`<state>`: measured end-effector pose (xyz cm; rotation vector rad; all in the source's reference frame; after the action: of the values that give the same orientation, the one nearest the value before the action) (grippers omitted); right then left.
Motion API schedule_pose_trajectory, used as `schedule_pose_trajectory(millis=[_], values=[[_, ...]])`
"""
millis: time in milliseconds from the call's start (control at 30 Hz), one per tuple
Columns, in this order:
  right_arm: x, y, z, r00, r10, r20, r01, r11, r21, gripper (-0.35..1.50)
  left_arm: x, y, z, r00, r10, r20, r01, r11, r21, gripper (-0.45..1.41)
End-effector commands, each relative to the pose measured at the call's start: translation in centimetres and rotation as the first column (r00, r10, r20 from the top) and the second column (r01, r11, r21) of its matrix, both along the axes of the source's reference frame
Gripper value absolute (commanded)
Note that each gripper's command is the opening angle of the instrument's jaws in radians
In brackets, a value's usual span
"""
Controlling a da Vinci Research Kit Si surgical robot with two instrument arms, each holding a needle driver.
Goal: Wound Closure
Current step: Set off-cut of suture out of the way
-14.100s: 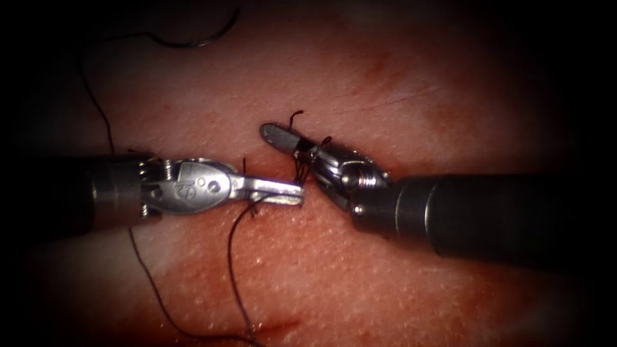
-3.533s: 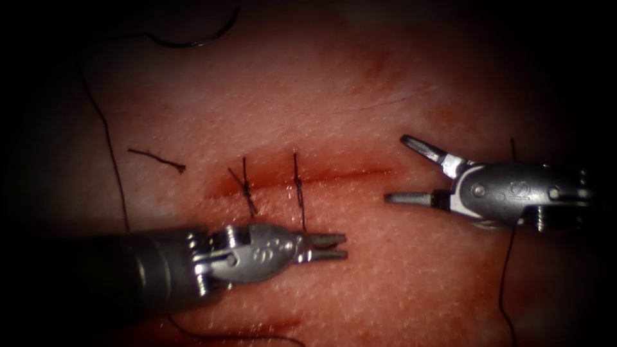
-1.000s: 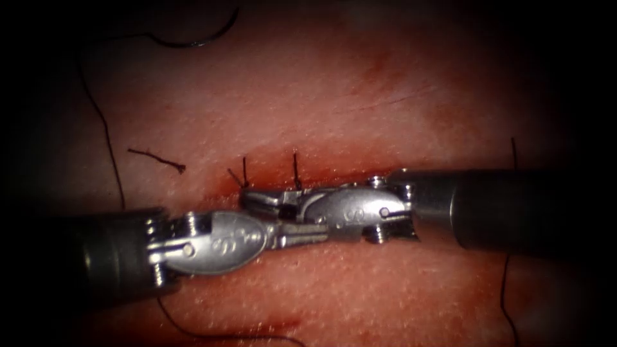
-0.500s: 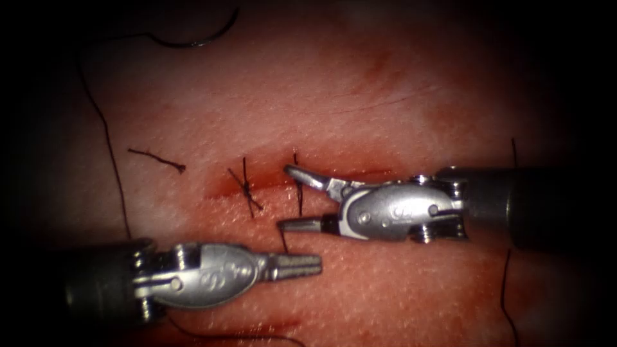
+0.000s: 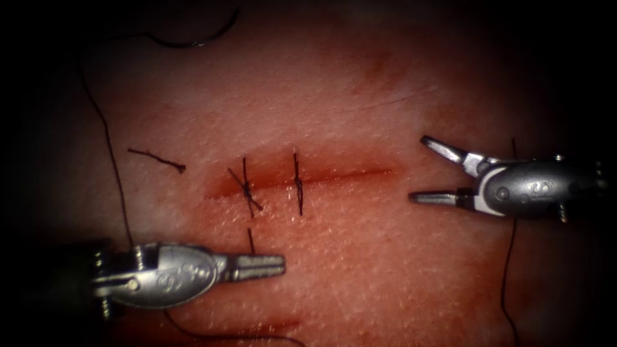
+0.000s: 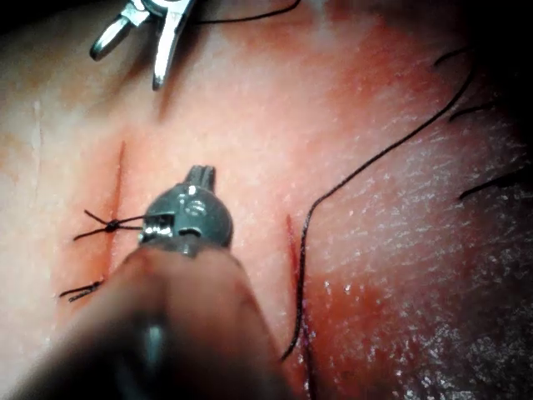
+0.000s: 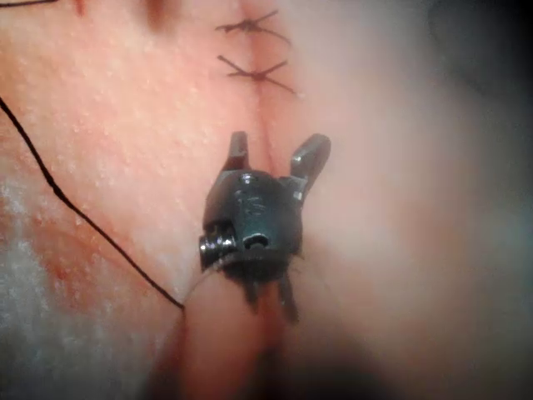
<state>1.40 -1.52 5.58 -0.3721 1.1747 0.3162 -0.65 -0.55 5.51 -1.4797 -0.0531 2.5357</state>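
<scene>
Right tool (image 5: 425, 169), jaws spread wide & holding nothing, is sitting at mid-right of the endoscope frame, off the right end of the cut (image 5: 347, 174); half a sec ago it was straddling the second stitch (image 5: 299, 185), so it is backing away. Left tool (image 5: 273, 264), jaws together, is gripping a short cut end of thread (image 5: 250, 240) at lower left, below the cut, and has pulled back leftward too. That tail looks freshly trimmed off, so the second knot seems finished beside the first stitch (image 5: 245, 187). Needle (image 5: 199, 40) is lying free on the tissue (image 5: 385, 276) at upper left, not in it, its thread (image 5: 106, 138) trailing down the left side. Older cut scrap (image 5: 156, 159) is lying left of the stitches.
</scene>
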Motion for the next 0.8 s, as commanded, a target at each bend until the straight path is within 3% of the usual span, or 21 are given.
schedule_pose_trajectory(millis=[33,200,367,700,733,800], values=[[0.06,-0.03,0.11,1.000,0.005,0.000,-0.005,1.000,0.002,1.40,0.05,0.06,0.05,1.000,-0.009,-0.025,0.009,1.000,-0.015,-0.45],[0.13,-0.12,0.20,1.000,0.011,0.001,-0.011,1.000,0.013,1.41,0.38,0.23,0.17,0.998,-0.031,-0.052,0.031,0.999,-0.015,-0.45],[0.26,-0.13,0.22,1.000,0.013,0.002,-0.013,1.000,0.017,1.41,0.64,0.33,0.68,0.997,-0.039,-0.062,0.038,0.999,-0.025,-0.45],[0.28,-0.16,0.22,1.000,0.014,-0.003,-0.014,1.000,0.025,1.40,0.73,0.13,1.48,0.993,-0.012,-0.118,0.015,1.000,0.023,-0.45],[0.28,-0.16,0.22,1.000,0.014,-0.003,-0.014,1.000,0.025,1.40,0.74,0.12,1.54,0.992,-0.019,-0.122,0.025,0.999,0.044,-0.43],[0.28,-0.16,0.23,1.000,0.014,-0.003,-0.014,1.000,0.024,1.40,0.75,0.12,1.59,0.992,-0.044,-0.117,0.054,0.996,0.077,-0.06]])
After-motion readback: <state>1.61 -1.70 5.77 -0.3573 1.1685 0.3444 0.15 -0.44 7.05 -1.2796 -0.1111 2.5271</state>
